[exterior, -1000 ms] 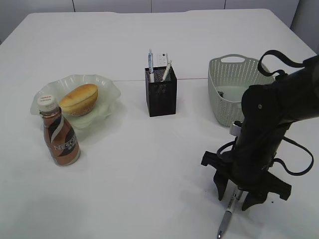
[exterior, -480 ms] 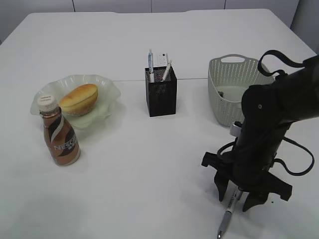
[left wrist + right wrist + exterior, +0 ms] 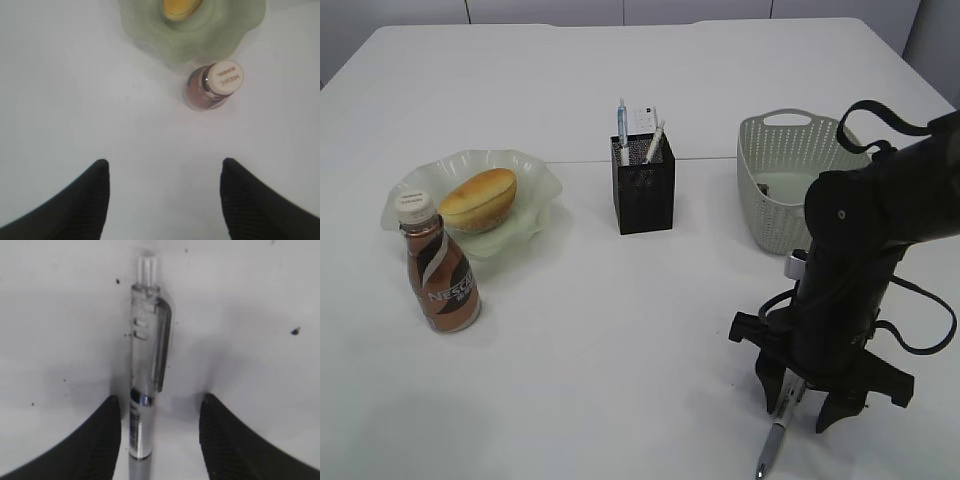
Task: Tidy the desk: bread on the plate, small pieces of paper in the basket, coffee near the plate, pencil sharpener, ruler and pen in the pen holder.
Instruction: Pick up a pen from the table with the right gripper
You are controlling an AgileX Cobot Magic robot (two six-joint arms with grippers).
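A clear-and-silver pen (image 3: 775, 438) lies on the white desk (image 3: 620, 330) near the front right. My right gripper (image 3: 804, 408) stands over it, open, with one finger on each side. In the right wrist view the pen (image 3: 145, 370) runs between the fingers, close to the left one, and my right gripper (image 3: 160, 406) does not clamp it. The bread (image 3: 478, 198) rests on the pale green plate (image 3: 542, 180). The coffee (image 3: 440, 272) stands just in front of the plate. My left gripper (image 3: 164, 167) hangs open above bare desk, short of the coffee cap (image 3: 226, 79).
The black mesh pen holder (image 3: 642, 188) stands mid-desk with pens and a pale flat piece sticking out. The grey-green basket (image 3: 778, 150) sits behind my right arm. A seam line crosses the desk behind the holder.
My right gripper has shifted slightly toward the near edge. Nothing else has moved.
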